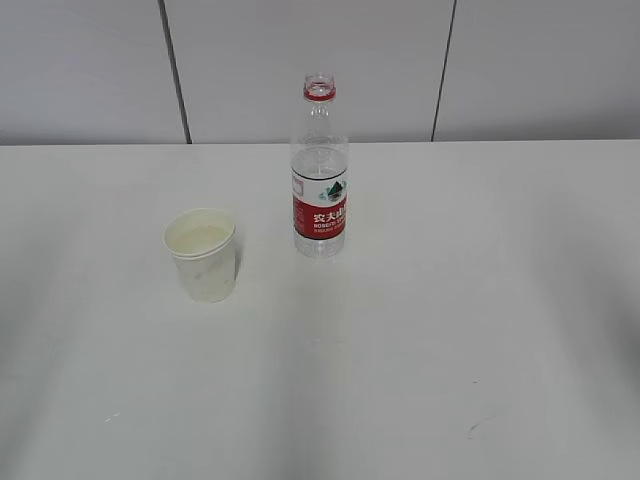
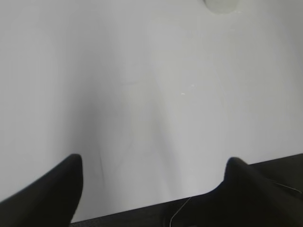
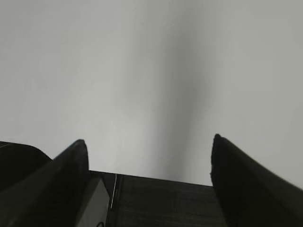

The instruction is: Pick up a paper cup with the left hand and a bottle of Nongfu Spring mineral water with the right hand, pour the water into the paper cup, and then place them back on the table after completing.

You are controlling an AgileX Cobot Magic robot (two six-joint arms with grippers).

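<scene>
left hand (image 2: 154, 175): fingers wide apart, holding nothing, over near table edge | right hand (image 3: 149, 158): fingers wide apart, holding nothing, over near edge | table (image 1: 450, 330): white | cup (image 1: 203, 254): upright, mid-table | bottle (image 1: 319, 170): upright, uncapped, at 2 o'clock from cup, near but apart; water level can't tell | cup base at 12 o'clock edge of left wrist view
</scene>
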